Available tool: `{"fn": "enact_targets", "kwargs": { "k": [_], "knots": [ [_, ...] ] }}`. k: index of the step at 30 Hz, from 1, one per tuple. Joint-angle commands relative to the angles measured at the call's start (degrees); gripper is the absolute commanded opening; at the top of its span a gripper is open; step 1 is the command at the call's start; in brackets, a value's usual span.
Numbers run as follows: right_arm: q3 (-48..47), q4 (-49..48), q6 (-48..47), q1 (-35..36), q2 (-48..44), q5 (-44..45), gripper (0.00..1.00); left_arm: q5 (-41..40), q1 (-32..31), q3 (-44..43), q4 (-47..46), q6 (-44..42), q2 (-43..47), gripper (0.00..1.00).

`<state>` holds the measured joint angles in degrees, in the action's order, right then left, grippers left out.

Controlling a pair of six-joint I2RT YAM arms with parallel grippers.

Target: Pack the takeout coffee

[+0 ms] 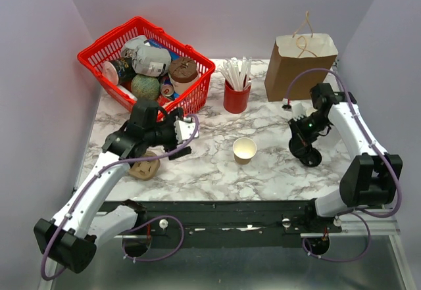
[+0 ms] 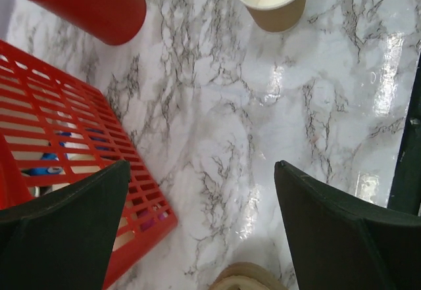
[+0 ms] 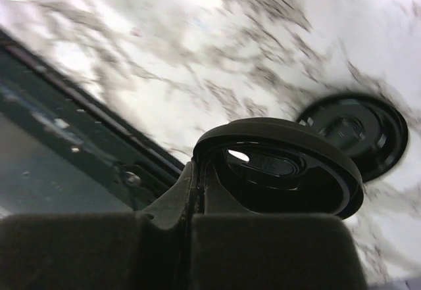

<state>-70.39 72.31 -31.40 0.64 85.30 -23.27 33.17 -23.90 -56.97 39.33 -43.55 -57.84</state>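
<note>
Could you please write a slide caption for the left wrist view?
Left gripper open over the marble table, red basket beside one finger, lidless tan paper cup ahead.

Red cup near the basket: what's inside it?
White straws stand in the red cup, tops fanning above its rim. Its wall hides their lower ends and the bottom.

Robot lab booth — blank walls [image 1: 223, 7], marble tabletop [image 1: 217, 171].

We see a marbled worktop [image 1: 217, 171] carrying a red basket [image 1: 105, 56], red straw cup [image 1: 237, 98], brown paper bag [image 1: 299, 70], lidless tan cup [image 1: 245, 150], loose black lid [image 3: 368, 139] and a flat tan piece [image 1: 145, 168].
</note>
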Motion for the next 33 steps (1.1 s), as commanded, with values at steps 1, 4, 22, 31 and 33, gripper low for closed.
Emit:
{"fn": "enact_targets", "kwargs": {
  "k": [1, 4, 22, 31, 33],
  "knots": [
    [-5.36, 7.47, -7.16, 0.93, -0.75, -16.88, 0.02, 3.56, -3.52, 2.30, -11.53, -5.66, 4.76, 0.99],
    [-9.40, 10.73, -11.91, 4.00, -0.04, -24.27, 0.02, 6.46, -6.06, 1.87, -16.63, -10.05, 4.41, 0.98],
    [-28.84, 15.05, -15.71, 19.30, 12.17, -35.18, 0.03, 16.40, -13.36, -10.26, -14.83, -54.61, -13.96, 0.93],
    [-29.10, 15.05, -13.95, 21.94, 13.67, -34.04, 0.03, 12.63, -16.17, -13.86, -9.56, -64.63, -18.97, 0.81],
    [-29.28, 15.05, -13.69, 22.29, 13.49, -33.86, 0.03, 11.40, -16.35, -15.80, -7.44, -67.19, -20.54, 0.75]
  ]
}}
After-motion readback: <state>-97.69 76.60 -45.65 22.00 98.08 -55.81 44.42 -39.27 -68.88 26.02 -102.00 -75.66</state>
